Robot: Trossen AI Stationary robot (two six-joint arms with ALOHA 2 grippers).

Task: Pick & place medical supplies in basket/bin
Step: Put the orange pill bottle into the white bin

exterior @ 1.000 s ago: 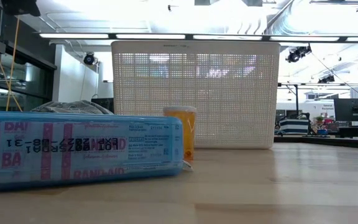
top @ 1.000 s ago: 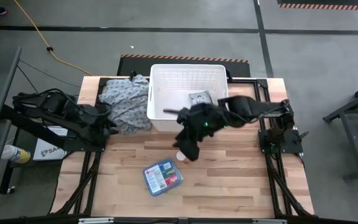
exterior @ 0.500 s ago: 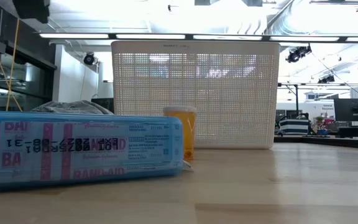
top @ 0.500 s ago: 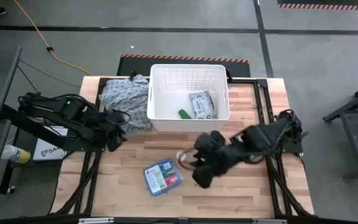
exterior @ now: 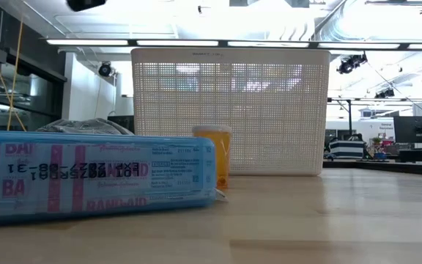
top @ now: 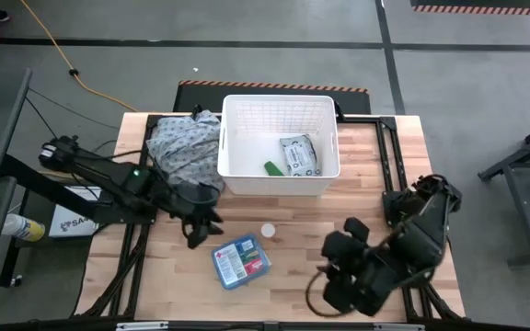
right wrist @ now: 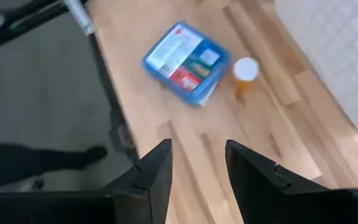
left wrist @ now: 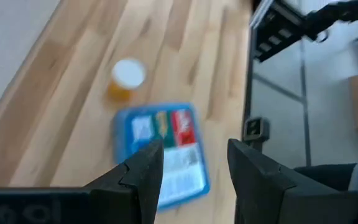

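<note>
The blue first-aid box (top: 240, 260) lies flat on the table toward the near edge. An orange bottle with a white cap (top: 268, 232) stands just beyond it. The white basket (top: 325, 170) stands at the far middle and holds a grey-white packet (top: 299, 154) and a green item (top: 271, 168). My left gripper (top: 197, 232) hovers open just left of the box, which shows past its fingers (left wrist: 160, 146). My right gripper (top: 325, 296) hangs open over the near right of the table, looking back at the box (right wrist: 185, 59) and the bottle (right wrist: 245, 73).
A grey-blue patterned cloth heap (top: 184, 152) lies left of the basket, under my left arm. Bare wood lies between the box and my right gripper. In the low view the box (exterior: 94, 176) fills the left foreground, with the bottle (exterior: 212, 154) before the basket wall (exterior: 269, 110).
My left gripper has gone from beside the cloth heap toward the near edge and the right, tipping downward toward the blue box. My right arm has swung from the basket's front wall toward the table's near right corner, uncovering the basket's inside. Box and bottle have kept still.
</note>
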